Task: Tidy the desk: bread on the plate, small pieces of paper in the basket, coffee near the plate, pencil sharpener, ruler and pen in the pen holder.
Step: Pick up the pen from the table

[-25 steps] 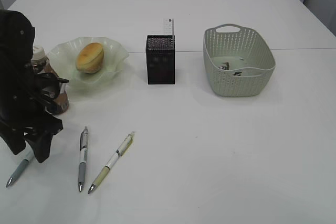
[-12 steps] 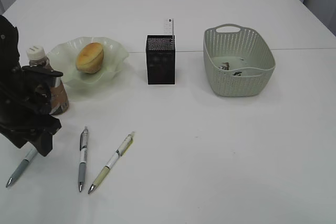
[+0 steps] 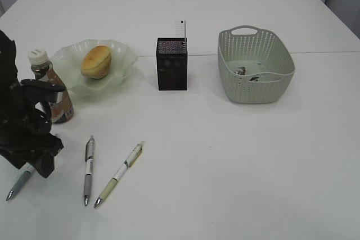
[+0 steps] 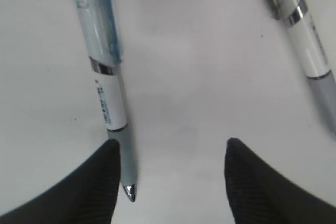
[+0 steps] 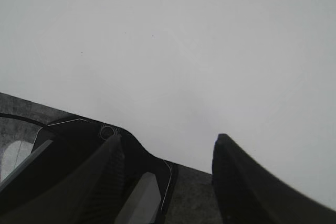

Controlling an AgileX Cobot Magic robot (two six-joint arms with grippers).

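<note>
My left gripper (image 3: 38, 166) hangs low over the desk (image 3: 225, 155) at the far left, open and holding nothing. In the left wrist view the gripper (image 4: 170, 153) has a blue-grey pen (image 4: 105, 77) lying by the inner side of its left finger (image 4: 100, 182); that pen (image 3: 18, 186) pokes out below the arm. Two more pens (image 3: 89, 170) (image 3: 119, 173) lie to its right. The coffee (image 3: 52, 91) stands upright beside the plate (image 3: 121, 74), which holds the bread (image 3: 97, 61). The ruler (image 3: 180, 28) sticks out of the pen holder (image 3: 172, 66). Small pieces of paper (image 3: 247, 72) lie in the basket (image 3: 256, 91). The pencil sharpener is out of view. My right gripper (image 5: 168, 153) is open and empty.
The right wrist view shows bare white tabletop (image 5: 184, 51) and a dark base (image 5: 79, 182) under the jaws. A second pen (image 4: 310, 51) crosses the right of the left wrist view.
My left arm has turned a little over the leftmost pen; the bottle is now less covered. Both grippers stay open.
</note>
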